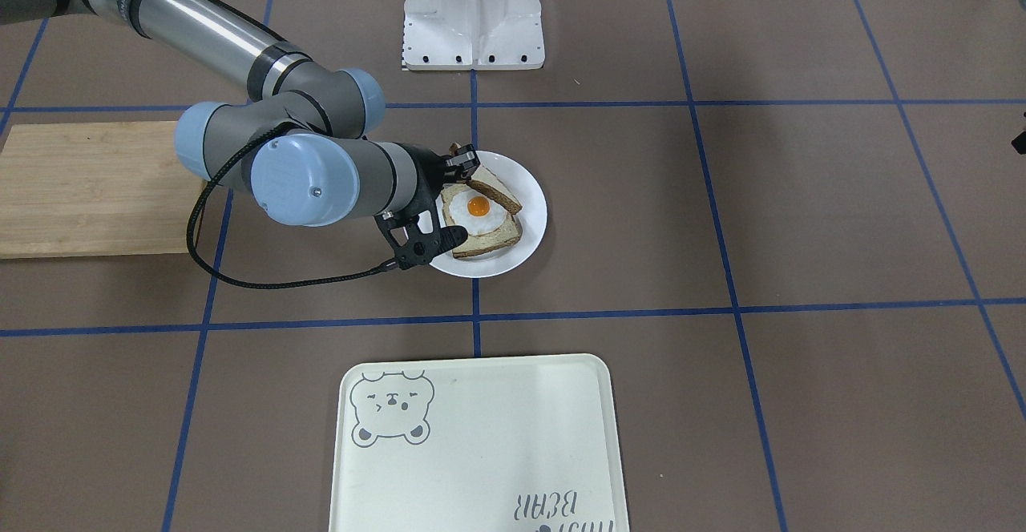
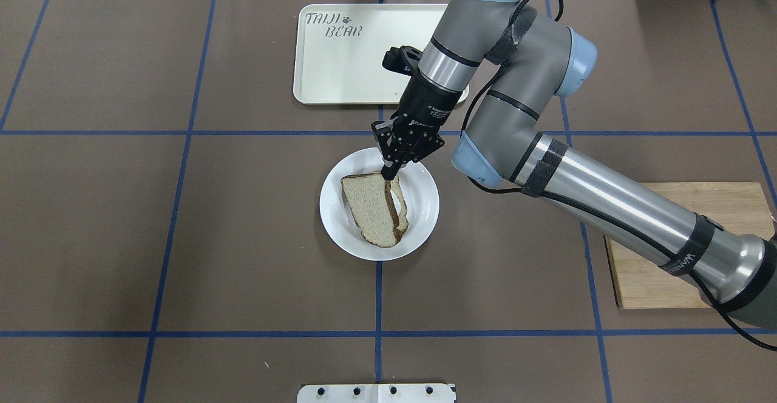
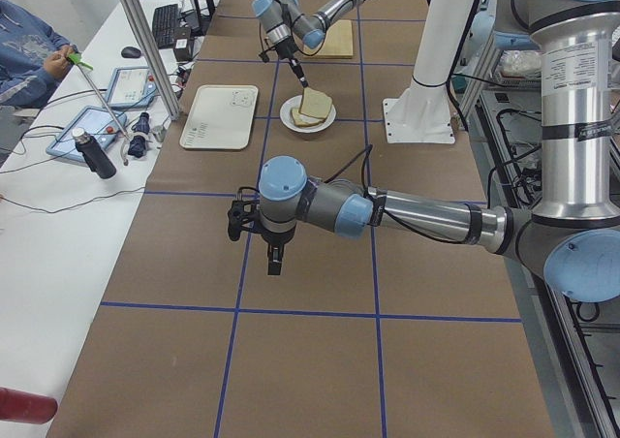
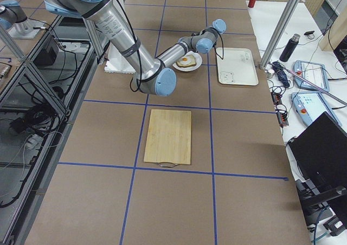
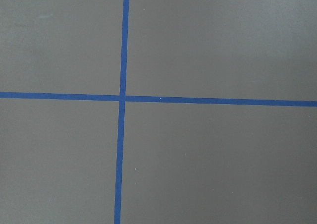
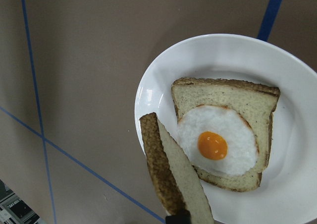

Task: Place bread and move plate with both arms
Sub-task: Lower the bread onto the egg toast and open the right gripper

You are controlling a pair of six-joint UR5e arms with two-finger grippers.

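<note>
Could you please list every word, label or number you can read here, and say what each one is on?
"TAIJI BEAR": printed on the tray, with a small paw-print sign after the first word.
Small white print on the right arm, at its black wrist and on a black strap: too small to read.
No other text can be read.

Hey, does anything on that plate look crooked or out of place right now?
Yes. The bread is not lying flat: it stands steeply tilted over the egg-topped slice on the plate, pinched at one corner by the right pincer. Nothing looks spilled or broken.
</note>
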